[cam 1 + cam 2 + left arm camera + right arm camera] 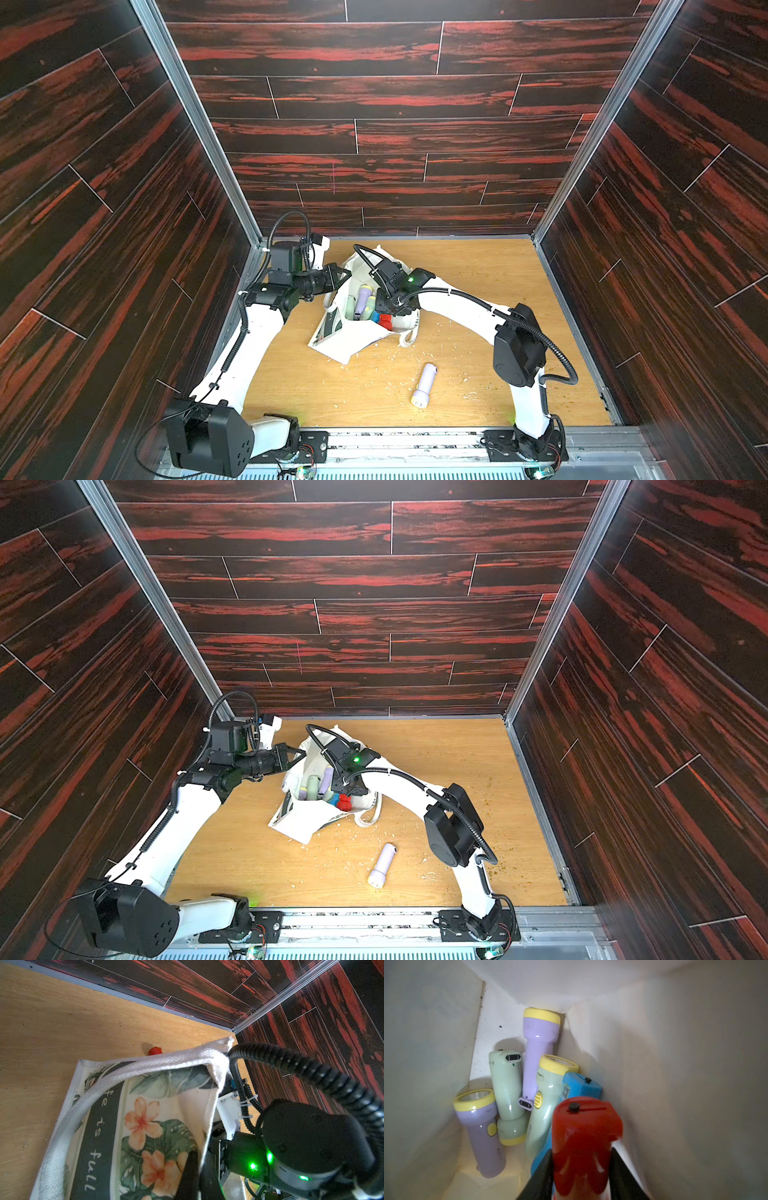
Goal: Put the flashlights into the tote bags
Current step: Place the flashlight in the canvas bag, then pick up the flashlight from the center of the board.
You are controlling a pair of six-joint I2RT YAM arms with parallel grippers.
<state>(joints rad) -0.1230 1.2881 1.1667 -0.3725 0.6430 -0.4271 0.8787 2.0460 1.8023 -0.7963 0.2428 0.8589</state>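
Observation:
The cream tote bag (345,340) (303,823) lies open on the table, and its flower print shows in the left wrist view (145,1105). My left gripper (347,272) (197,1159) is shut on the bag's rim and holds the mouth up. Inside the bag, my right gripper (384,309) (581,1157) has its jaws against both sides of a blurred red flashlight (583,1126). Below it lie lilac (537,1043), mint (508,1088) and blue (579,1086) flashlights. One lilac flashlight (424,384) (383,864) lies loose on the table, nearer the front.
The wooden table (478,291) is scattered with pale crumbs and boxed in by dark panel walls. A small red piece (154,1051) peeks past the bag's rim. A loose strap handle (409,336) trails at the bag's right side.

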